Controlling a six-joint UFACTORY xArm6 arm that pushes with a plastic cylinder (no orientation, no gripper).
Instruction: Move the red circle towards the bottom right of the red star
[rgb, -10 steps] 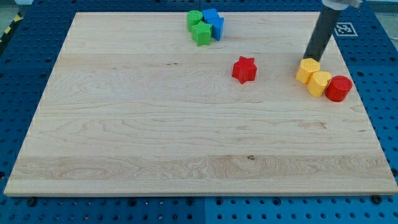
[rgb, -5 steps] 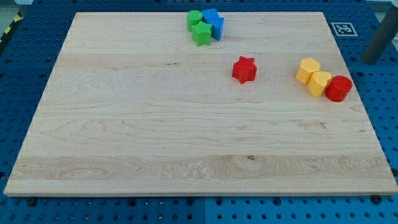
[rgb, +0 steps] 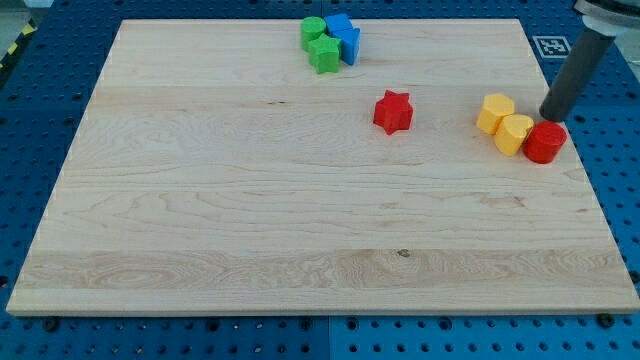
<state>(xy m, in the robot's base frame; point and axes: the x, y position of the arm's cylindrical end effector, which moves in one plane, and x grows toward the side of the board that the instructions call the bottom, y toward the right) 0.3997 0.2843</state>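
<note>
The red circle (rgb: 545, 142) lies near the board's right edge, touching a yellow block (rgb: 515, 133). The red star (rgb: 393, 111) stands apart, to the view's left of that group. My tip (rgb: 550, 118) is just above the red circle, at its upper edge, on the view's top-right side of the block. The rod rises from it toward the view's top right.
A second yellow block (rgb: 494, 113) touches the first on its upper left. Two green blocks (rgb: 319, 43) and two blue blocks (rgb: 343, 36) cluster at the board's top edge. A printed marker (rgb: 552, 45) sits off the board's top right corner.
The rod left the upper yellow block, swung out past the board's right edge, and has now come back down-left to the red circle's upper edge. No block has moved.
</note>
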